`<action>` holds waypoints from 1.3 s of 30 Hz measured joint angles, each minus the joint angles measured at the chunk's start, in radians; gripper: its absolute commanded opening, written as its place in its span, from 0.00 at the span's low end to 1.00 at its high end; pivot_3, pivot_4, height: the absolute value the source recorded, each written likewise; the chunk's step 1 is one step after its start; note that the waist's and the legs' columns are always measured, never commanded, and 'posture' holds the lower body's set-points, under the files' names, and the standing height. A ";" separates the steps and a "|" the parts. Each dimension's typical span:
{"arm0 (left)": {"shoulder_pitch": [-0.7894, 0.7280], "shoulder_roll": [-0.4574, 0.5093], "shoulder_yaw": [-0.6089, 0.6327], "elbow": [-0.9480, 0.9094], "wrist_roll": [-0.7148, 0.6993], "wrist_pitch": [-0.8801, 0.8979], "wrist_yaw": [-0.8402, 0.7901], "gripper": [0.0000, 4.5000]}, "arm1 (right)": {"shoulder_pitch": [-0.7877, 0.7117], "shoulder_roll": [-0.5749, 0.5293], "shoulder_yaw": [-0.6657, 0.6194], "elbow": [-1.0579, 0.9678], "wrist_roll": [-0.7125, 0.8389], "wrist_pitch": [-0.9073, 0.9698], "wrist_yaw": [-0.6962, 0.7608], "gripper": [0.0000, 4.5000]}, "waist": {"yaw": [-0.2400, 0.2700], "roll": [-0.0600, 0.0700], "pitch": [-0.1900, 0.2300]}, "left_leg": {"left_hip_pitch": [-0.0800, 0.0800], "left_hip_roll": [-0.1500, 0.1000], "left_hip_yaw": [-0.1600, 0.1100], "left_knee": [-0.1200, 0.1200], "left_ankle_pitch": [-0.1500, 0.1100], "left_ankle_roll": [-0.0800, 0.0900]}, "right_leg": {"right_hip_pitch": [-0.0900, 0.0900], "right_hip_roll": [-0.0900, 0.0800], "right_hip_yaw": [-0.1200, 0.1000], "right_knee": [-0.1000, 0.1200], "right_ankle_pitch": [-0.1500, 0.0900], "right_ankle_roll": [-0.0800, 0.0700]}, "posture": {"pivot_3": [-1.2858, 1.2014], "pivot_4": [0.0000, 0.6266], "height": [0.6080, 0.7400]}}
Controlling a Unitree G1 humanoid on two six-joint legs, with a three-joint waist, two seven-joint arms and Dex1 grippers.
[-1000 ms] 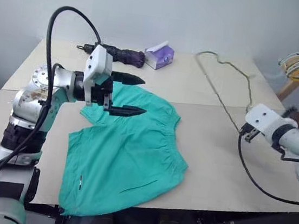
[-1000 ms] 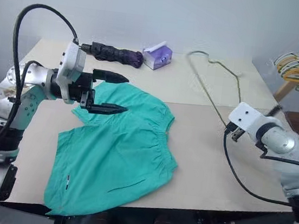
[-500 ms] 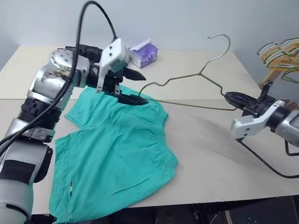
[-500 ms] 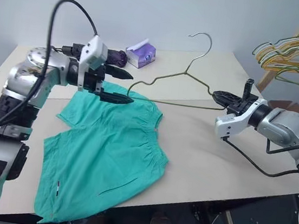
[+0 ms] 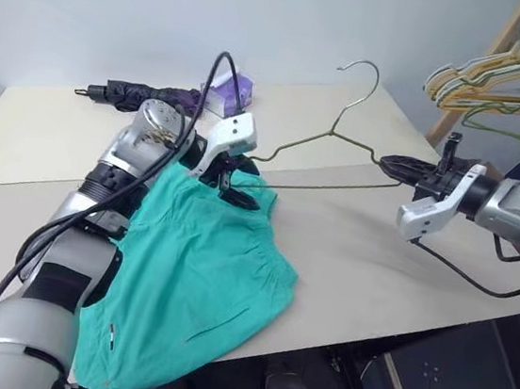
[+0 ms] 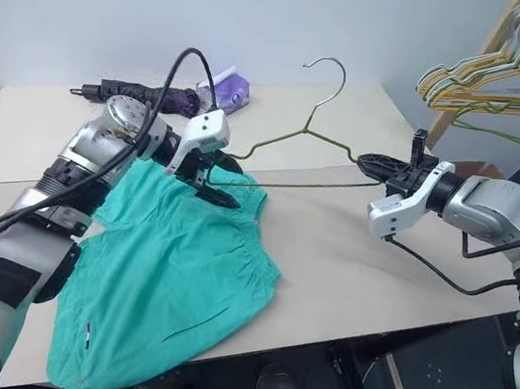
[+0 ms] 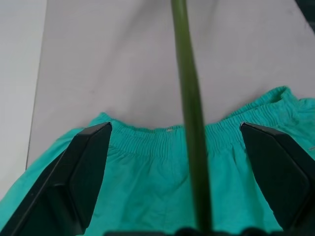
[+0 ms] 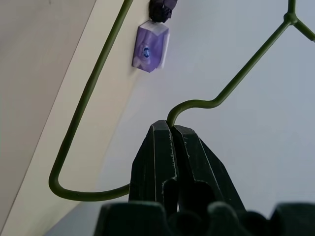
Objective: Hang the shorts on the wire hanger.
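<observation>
The teal-green shorts (image 5: 193, 272) lie flat on the table, one leg hanging over the front edge. My right gripper (image 5: 385, 163) is shut on the right corner of the wire hanger (image 5: 329, 137) and holds it upright above the table, hook up. The hanger's left end reaches over the shorts' waistband (image 7: 162, 142). My left gripper (image 5: 251, 186) is open just above that waistband. The hanger wire (image 7: 189, 123) passes between its fingers (image 7: 83, 172) without touching them. In the right wrist view the fingertips (image 8: 162, 142) pinch the wire.
A folded dark umbrella (image 5: 144, 95) and a purple tissue pack (image 5: 227, 89) lie at the table's (image 5: 357, 254) far side. A bunch of yellow and green hangers (image 5: 501, 87) hangs on a wooden rack beyond the table's right end.
The hanger went from slanting above the table to standing upright in my right gripper. My left gripper came down and toward the hanger's left end. The camera swung right.
</observation>
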 measured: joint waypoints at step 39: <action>0.261 0.254 0.092 -0.332 0.062 -0.235 -0.004 0.00 | 0.012 -0.051 0.024 -0.467 1.139 1.185 1.033 0.99 | 0.043 0.003 -0.002 | 0.002 0.000 -0.001 0.003 -0.001 0.001 | 0.002 0.000 0.000 0.002 0.000 0.001 | 0.49 0.06 1.00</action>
